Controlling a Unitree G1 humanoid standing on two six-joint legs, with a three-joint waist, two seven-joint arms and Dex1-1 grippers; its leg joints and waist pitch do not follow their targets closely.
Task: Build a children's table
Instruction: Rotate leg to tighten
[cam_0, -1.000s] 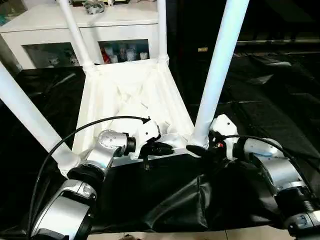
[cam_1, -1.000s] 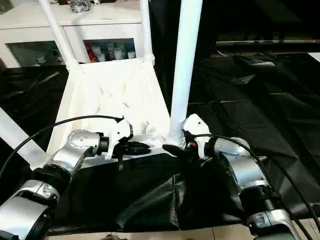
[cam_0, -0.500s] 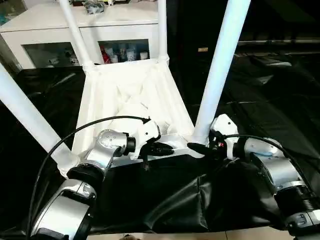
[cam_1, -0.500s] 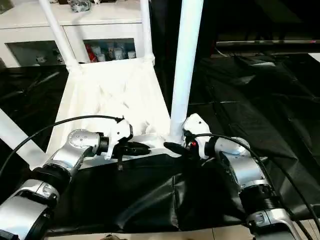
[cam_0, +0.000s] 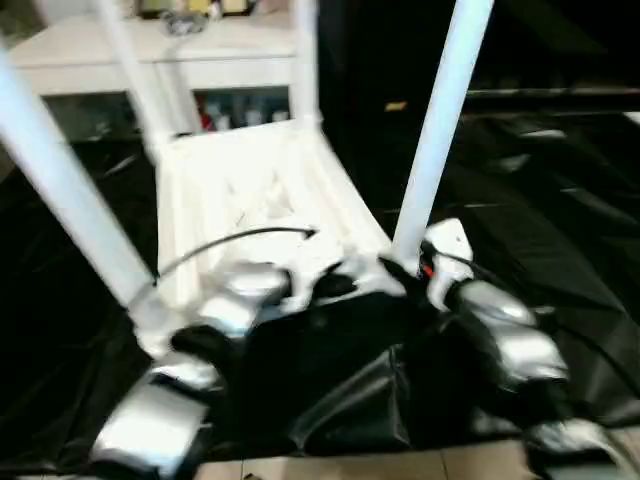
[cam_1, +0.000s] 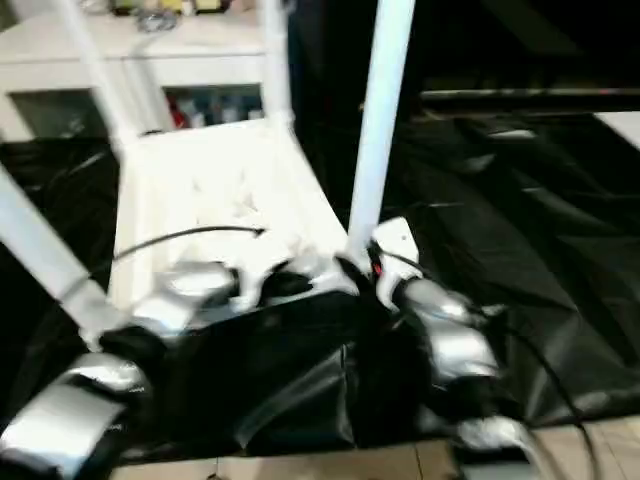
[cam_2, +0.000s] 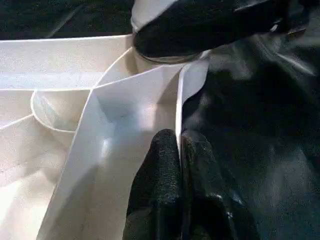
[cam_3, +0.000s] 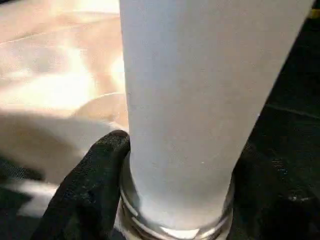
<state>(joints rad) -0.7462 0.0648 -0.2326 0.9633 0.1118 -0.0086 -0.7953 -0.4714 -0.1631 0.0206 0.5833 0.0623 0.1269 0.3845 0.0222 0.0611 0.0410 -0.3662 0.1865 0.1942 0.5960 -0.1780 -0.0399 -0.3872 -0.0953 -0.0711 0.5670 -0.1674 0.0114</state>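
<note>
Plastic tabletop (cam_0: 250, 180) seems light and stiff, so my left gripper (cam_2: 179, 150) pinches its rim shut while my right gripper (cam_3: 175, 200) clasps the smooth leg (cam_3: 200, 100) low.

Upturned tabletop (cam_0: 250, 185) on black-covered table (cam_0: 560, 200), four legs upright; right end effector (cam_0: 392, 270) at near-right leg (cam_0: 440, 120) base.

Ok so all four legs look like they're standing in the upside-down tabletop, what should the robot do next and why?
Probably turn the near right leg a little further into its socket. The right gripper has its fingers around that leg's base, where a band of the leg's end shows above the socket, so it may not be fully seated. The left gripper, shut on the tabletop rim, can brace it.
</note>
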